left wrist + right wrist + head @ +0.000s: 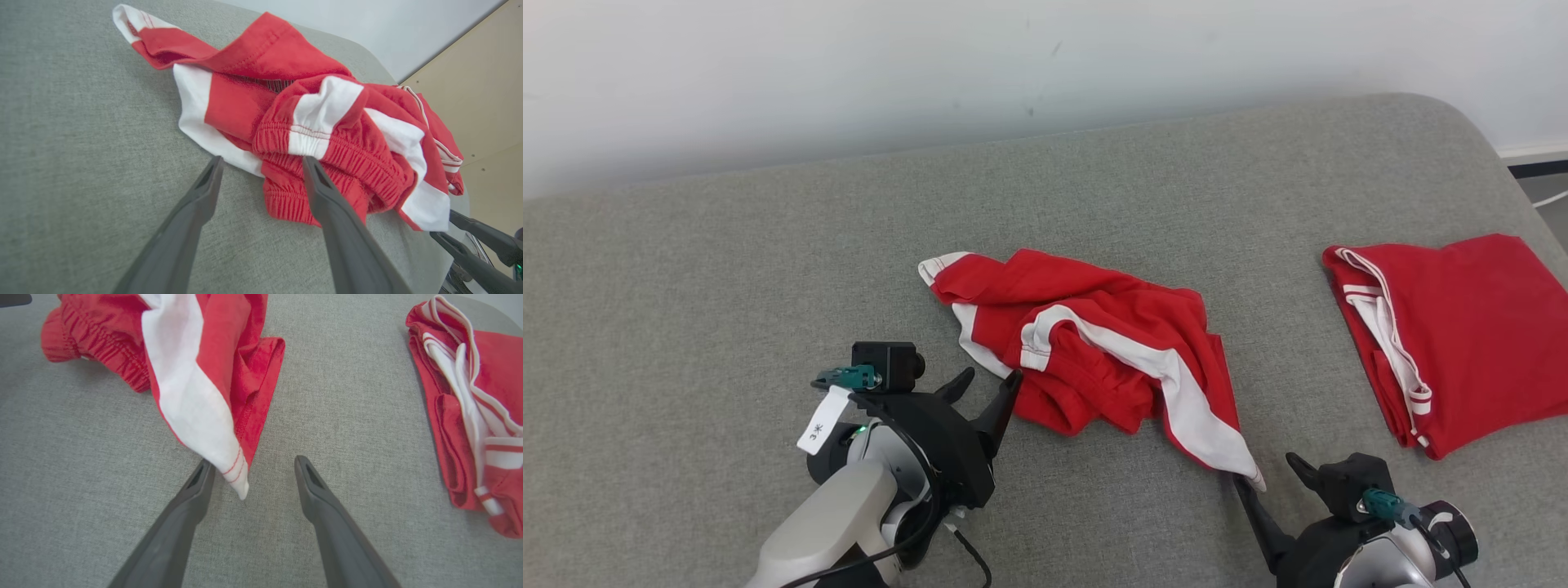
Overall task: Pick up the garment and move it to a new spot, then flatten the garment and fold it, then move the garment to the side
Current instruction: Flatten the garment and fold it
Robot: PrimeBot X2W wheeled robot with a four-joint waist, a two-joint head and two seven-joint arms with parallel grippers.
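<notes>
Head view: the crumpled red-and-white garment lies in the middle of the grey cushion, between the left gripper and right gripper; left wrist view: jaws apart at its gathered waistband; right wrist view: jaws apart, white hem tip between them.

left end effector and right end effector both hold their fingers spread wide.

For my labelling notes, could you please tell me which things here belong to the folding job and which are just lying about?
In the job: crumpled red-and-white fabric garment; open left tool; open right tool.
Lying about: folded red garment with white trim, at right.
</notes>
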